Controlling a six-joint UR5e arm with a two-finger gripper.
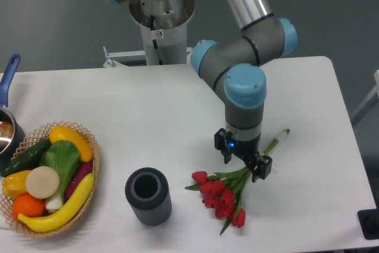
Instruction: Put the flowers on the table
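The flowers (pixel 222 198), red tulips with green leaves and long green stems, lie on the white table (pixel 148 105) at the front right. Their heads point toward the front edge, and the stem ends (pixel 282 135) stick out to the back right. My gripper (pixel 243 159) points straight down over the stems, just behind the heads. Its two black fingers (pixel 221 144) stand apart on either side of the stems, so the gripper is open. The part of the stems under the wrist is hidden.
A dark grey cylindrical vase (pixel 148 196) stands upright left of the flowers. A wicker basket (pixel 93 152) with toy fruit and vegetables sits at the front left. A pot with a blue handle (pixel 9 75) is at the left edge.
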